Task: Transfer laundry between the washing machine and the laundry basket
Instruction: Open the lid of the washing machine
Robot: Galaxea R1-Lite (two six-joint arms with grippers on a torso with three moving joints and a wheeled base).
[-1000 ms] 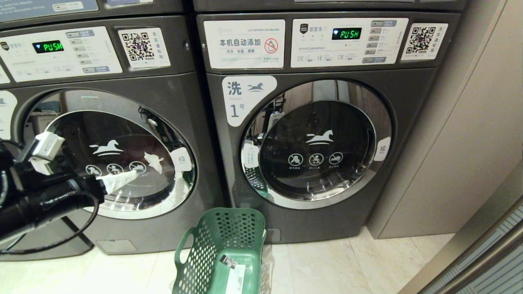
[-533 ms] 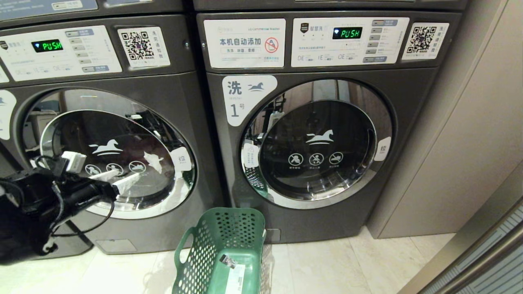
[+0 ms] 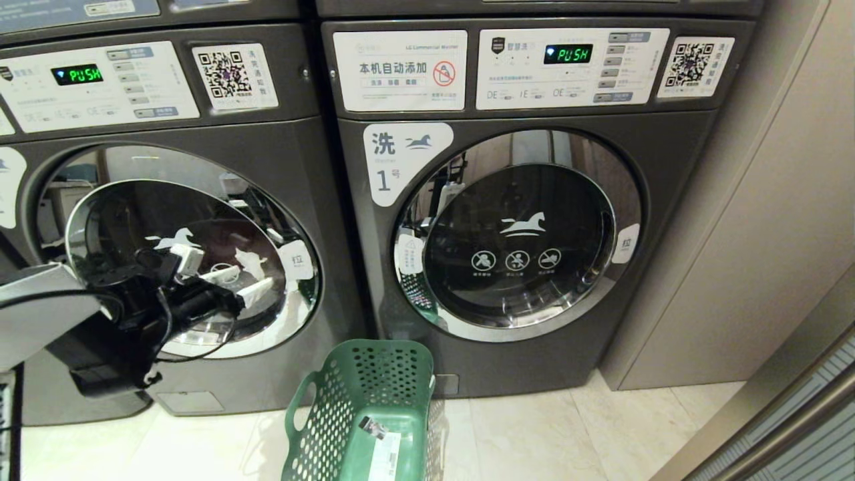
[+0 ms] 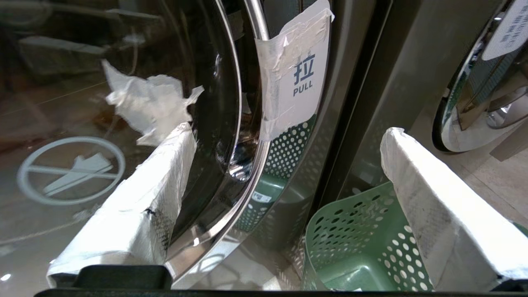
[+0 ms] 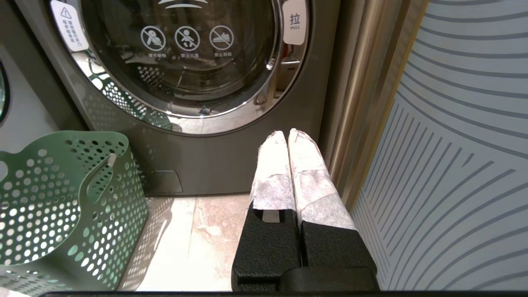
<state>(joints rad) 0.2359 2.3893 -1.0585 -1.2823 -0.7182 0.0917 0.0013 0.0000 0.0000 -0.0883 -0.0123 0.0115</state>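
The washing machine [image 3: 200, 133] is the left grey front-loader; its round chrome-ringed door [image 3: 304, 300] is closed. My left gripper [image 3: 250, 284] hovers open in front of the door glass, near its right rim. In the left wrist view the left gripper [image 4: 287, 130] spans the chrome rim, with the white PULL label [image 4: 295, 78] just beyond the fingertips and nothing between them. The green laundry basket [image 3: 374, 394] stands on the floor between the two machines, and no garment shows in it [image 4: 363, 231]. The laundry is hidden. My right gripper [image 5: 288, 133] is shut, parked low by the right machine.
A like grey machine labelled 1 [image 3: 521, 240] stands to the right, door closed. A beige wall panel [image 3: 768, 234] and a ribbed panel [image 5: 453, 144] close off the right side. A torn white scrap [image 4: 144, 103] sticks to the left door's glass. Pale floor tiles [image 3: 534, 434] lie in front.
My left arm has swung to the right across the left machine's door, toward the PULL label, and its fingers have spread wider. The right arm and basket have not moved.
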